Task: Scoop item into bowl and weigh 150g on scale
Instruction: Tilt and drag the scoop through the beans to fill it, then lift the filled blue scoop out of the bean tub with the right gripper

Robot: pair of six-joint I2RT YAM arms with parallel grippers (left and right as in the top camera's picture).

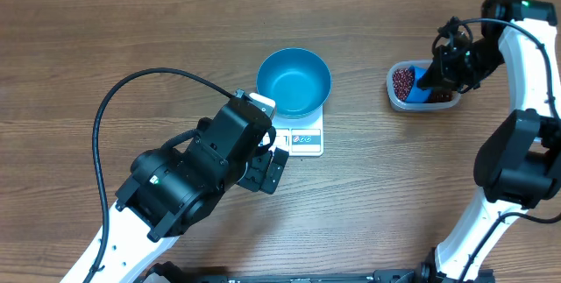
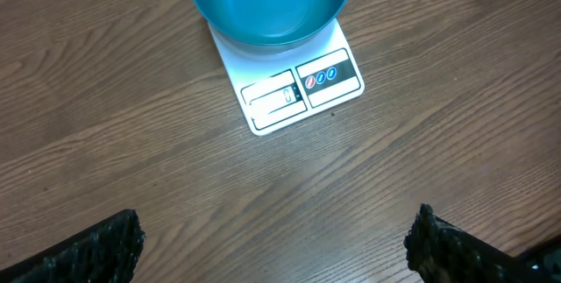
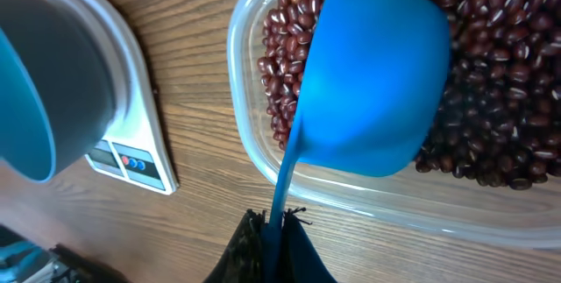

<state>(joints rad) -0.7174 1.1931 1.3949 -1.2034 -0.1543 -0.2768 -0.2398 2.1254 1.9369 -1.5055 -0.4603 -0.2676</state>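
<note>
The empty bright-blue bowl (image 1: 294, 81) stands on the white scale (image 1: 304, 136) at mid-table; the left wrist view shows the bowl (image 2: 270, 3) and the scale's display edge (image 2: 302, 90). My left gripper (image 1: 277, 166) hovers just in front of the scale, open, with bare wood between its fingers (image 2: 96, 252). The red-brown beans (image 3: 491, 99) fill a clear tub (image 1: 396, 90) at the right. My right gripper (image 3: 279, 230) is shut on the handle of a small blue scoop (image 3: 377, 81), whose cup rests on its side over the beans. What the cup holds is hidden.
Brown wood tabletop all round. The left arm's black cable (image 1: 114, 112) loops over the table's left part. The right arm's white links (image 1: 526, 143) run down the right edge. About a hand's width of bare wood separates the tub from the scale.
</note>
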